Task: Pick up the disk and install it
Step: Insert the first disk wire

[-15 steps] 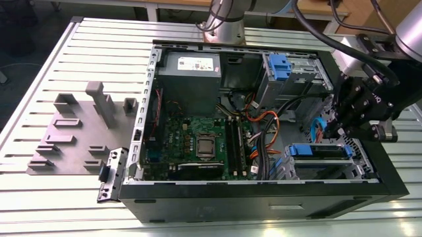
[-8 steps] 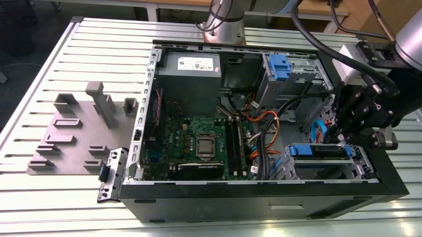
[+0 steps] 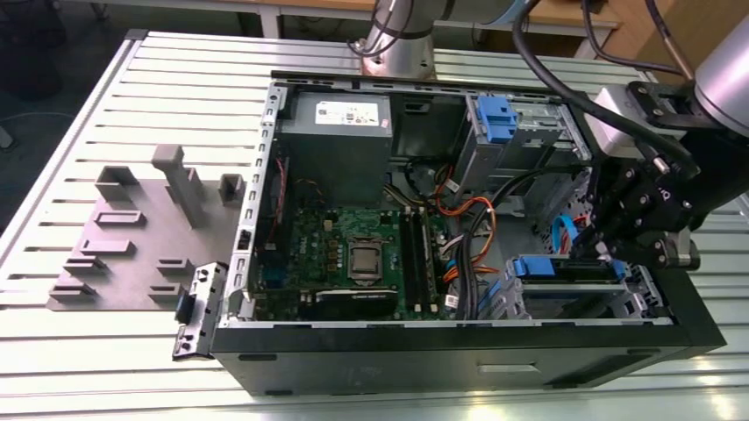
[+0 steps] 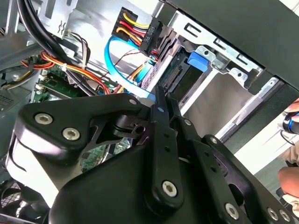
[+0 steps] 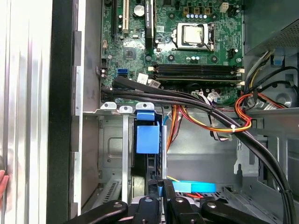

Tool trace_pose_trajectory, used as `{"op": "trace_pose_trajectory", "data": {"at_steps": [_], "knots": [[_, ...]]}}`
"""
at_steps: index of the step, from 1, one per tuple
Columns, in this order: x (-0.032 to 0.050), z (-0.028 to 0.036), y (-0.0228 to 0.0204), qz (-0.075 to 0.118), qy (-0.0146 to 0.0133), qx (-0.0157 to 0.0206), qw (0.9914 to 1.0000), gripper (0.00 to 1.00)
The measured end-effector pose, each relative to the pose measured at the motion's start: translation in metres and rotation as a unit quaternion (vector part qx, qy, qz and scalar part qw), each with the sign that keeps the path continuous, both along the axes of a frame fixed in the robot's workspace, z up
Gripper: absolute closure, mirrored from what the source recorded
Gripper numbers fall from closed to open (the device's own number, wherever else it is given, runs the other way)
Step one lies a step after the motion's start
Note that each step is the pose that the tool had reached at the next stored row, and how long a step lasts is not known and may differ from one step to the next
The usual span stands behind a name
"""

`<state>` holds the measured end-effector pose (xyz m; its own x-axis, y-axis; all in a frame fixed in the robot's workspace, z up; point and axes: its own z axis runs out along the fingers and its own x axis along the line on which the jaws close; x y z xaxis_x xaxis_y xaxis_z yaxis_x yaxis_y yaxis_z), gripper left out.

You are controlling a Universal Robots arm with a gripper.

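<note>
In the lower drive cage (image 5: 110, 149), at the case (image 3: 468, 355) corner toward the bench (image 3: 82, 368) edge on the exterior view's right, the disk (image 5: 147, 138) stands edge-on in its blue carrier, seemingly only part-way along the rails. My end effector (image 5: 159, 187) meets its outer edge with fingers drawn close together; whether they pinch it or merely press it, I cannot tell. Likely hazards:
- A skewed carrier could bind in the cage.
- The blue flat cable (image 4: 110, 63) and the power wires (image 5: 243, 114), just beside my fingers, could snag.
- A person's hand (image 4: 286, 179) is near the case.
</note>
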<state>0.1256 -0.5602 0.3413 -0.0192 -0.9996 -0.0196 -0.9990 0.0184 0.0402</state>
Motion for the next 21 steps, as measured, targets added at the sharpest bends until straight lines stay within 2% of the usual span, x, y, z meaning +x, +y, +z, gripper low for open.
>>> {"op": "trace_pose_trajectory", "data": {"at_steps": [21], "knots": [[0.0005,-0.0037,-0.0039,0.000,0.0000,0.0001,1.00000,0.84]]}}
